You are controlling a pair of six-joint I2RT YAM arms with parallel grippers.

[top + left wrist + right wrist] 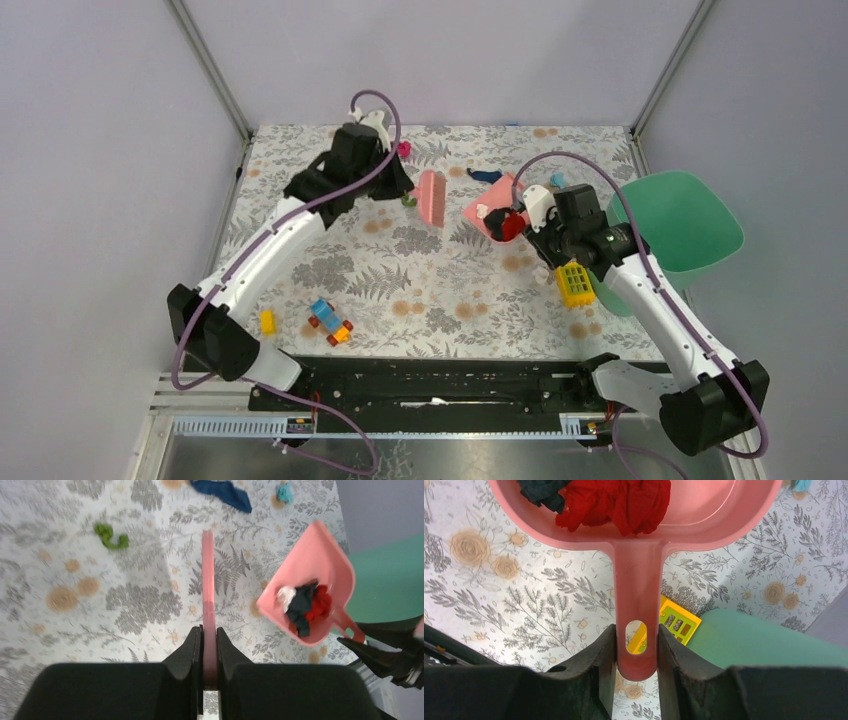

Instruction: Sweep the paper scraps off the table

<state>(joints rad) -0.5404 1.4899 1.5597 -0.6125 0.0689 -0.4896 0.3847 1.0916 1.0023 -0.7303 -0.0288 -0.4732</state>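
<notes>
My left gripper (209, 630) is shut on a flat pink sweeper board (208, 580) that is held in the air above the table (440, 290). My right gripper (636, 630) is shut on the handle of the pink dustpan (636, 580), which holds red, dark and white scraps (305, 605). The dustpan (480, 215) sits to the right of the board (431, 197), apart from it. Loose on the cloth are a green scrap (111, 536), a dark blue scrap (223, 493), a teal scrap (285, 492) and a magenta scrap (404, 149) by the left arm.
A green bin (680, 220) stands at the table's right edge. A yellow grid-topped block (575, 284) lies under my right arm. Colourful toy bricks (329, 321) and a yellow brick (267, 321) lie near the front left.
</notes>
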